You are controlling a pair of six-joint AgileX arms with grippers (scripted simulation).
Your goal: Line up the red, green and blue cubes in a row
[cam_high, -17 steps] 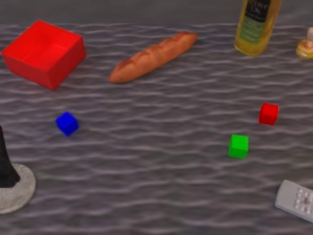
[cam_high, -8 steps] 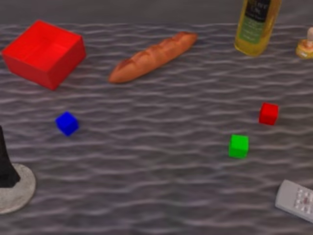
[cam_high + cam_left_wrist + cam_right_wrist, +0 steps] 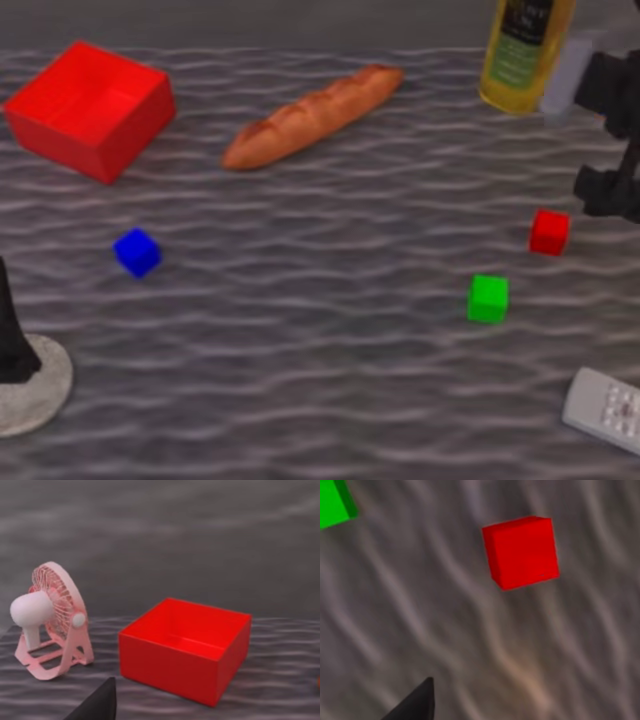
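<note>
The red cube (image 3: 549, 232) lies at the table's right side, with the green cube (image 3: 488, 298) a little nearer the front and to its left. The blue cube (image 3: 137, 252) sits alone far to the left. My right gripper (image 3: 608, 150) hangs open above the table's right edge, just behind and to the right of the red cube. In the right wrist view the red cube (image 3: 521, 551) lies ahead of one dark fingertip (image 3: 417, 702), and the green cube (image 3: 334, 502) is at the corner. My left gripper is out of the top view; one fingertip (image 3: 100, 702) shows in the left wrist view.
A large hollow red box (image 3: 90, 108) stands at the back left, a bread loaf (image 3: 312, 115) at the back middle, an oil bottle (image 3: 523, 50) at the back right. A remote (image 3: 608, 408) lies front right. A black object on a grey round base (image 3: 25, 380) stands front left. A pink fan (image 3: 52, 620) stands beside the box.
My right arm has come into the top view from the right edge and now hangs over the table near the red cube. The cubes have not moved.
</note>
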